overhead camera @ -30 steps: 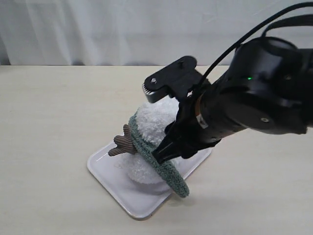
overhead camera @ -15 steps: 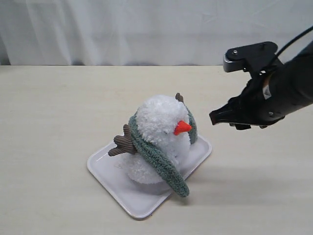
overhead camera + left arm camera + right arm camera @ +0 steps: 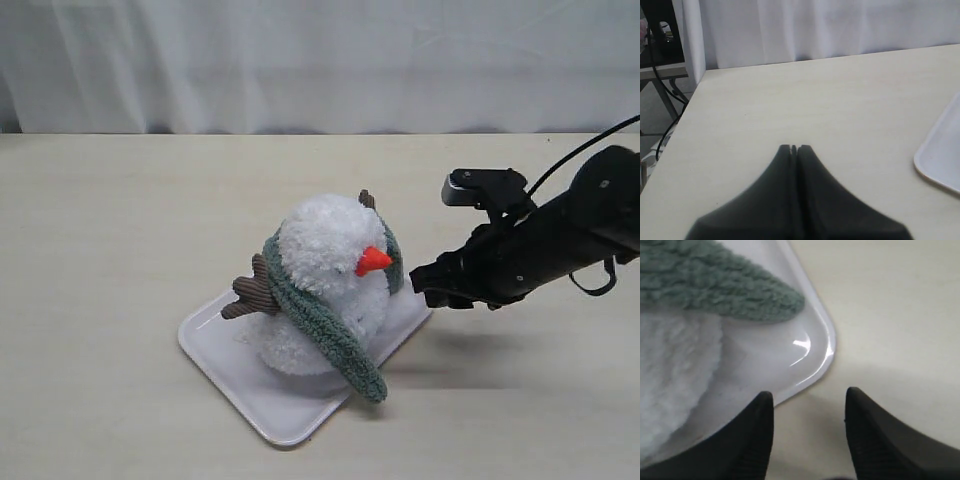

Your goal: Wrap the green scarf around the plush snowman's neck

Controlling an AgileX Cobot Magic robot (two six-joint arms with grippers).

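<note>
The plush snowman [image 3: 325,265] stands upright on a pale tray [image 3: 260,405], its orange nose pointing right. Around its neck lies the green scarf [image 3: 320,325], with one end hanging down past the tray's front edge and another part showing behind the head. My right gripper [image 3: 425,284] hovers open and empty just right of the tray, apart from the toy. In the right wrist view my right gripper [image 3: 809,395] is at the tray corner [image 3: 816,357], with a scarf end [image 3: 730,287] and the snowman's white fluff [image 3: 670,370] beyond. My left gripper [image 3: 794,148] is shut over bare table.
A white curtain hangs behind the beige table. In the left wrist view the table's far edge [image 3: 695,95] shows, with cables and a stand beyond it, and the tray rim [image 3: 940,162] shows at one side. My right arm [image 3: 560,235] with its cable stretches off to the right.
My right arm has pulled back from over the snowman, moved right and come down beside the tray. The scarf stays on the snowman, whose face now shows.
</note>
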